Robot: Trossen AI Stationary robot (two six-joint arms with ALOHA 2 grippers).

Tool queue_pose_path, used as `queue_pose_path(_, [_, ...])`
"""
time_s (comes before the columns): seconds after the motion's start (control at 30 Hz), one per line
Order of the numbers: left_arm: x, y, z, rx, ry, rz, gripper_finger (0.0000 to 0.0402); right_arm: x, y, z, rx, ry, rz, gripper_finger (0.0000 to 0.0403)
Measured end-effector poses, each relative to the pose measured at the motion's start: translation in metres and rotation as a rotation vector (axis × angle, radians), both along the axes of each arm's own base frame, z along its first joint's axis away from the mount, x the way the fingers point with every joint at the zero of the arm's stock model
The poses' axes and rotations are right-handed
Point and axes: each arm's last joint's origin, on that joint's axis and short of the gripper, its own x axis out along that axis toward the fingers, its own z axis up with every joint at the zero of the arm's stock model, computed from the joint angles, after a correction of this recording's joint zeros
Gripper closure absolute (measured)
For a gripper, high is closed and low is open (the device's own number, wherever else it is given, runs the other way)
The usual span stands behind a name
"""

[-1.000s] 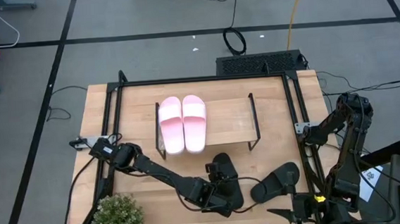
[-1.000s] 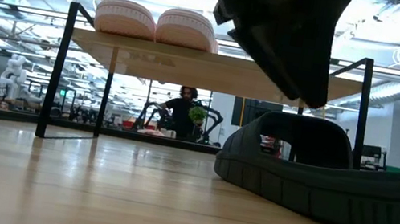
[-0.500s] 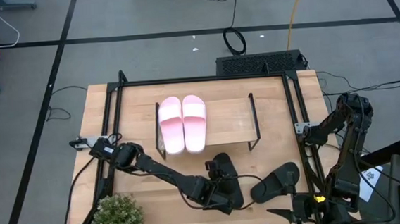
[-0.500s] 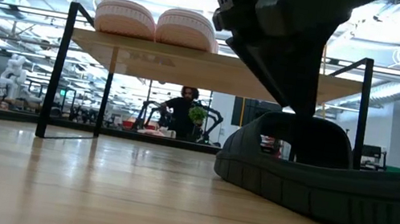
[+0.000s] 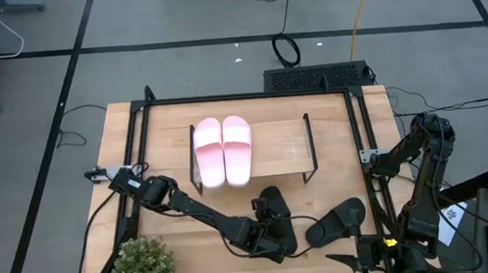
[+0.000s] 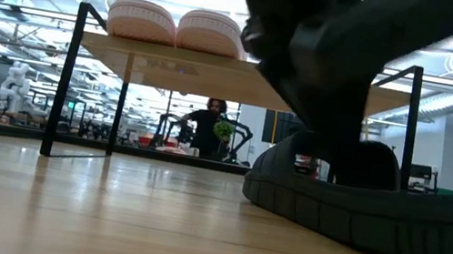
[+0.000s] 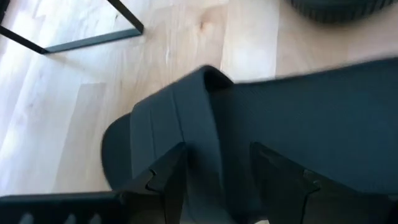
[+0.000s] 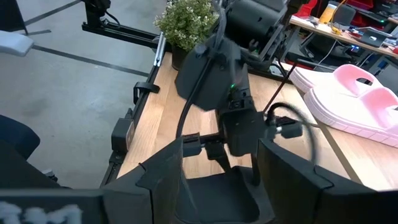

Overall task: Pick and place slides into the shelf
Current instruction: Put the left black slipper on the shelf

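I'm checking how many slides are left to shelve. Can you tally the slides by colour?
Pink slides: 2, side by side on the shelf, first, second.
Black slides: 2, both on the table in front of the shelf, one under the left gripper, the other to its right.
Total: 4 slides.
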Motion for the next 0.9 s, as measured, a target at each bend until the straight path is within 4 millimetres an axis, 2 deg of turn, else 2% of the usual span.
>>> queue_pose_path(0.47, [-0.004,0.008,-0.002,0.110,0.000,0.074,0.0237,0.000,0.000,0.000,0.000,0.000,0.002,0.0204])
queue_pose_path(0.57, [-0.004,0.008,-0.002,0.121,0.003,0.075,0.0263,0.000,0.000,0.000,-0.001,0.000,0.002,0.0204])
queue_pose_path(0.9, [0.000,0.011,-0.010,0.111,0.028,0.052,0.0387,0.000,0.000,0.000,0.001,0.000,0.002,0.0204])
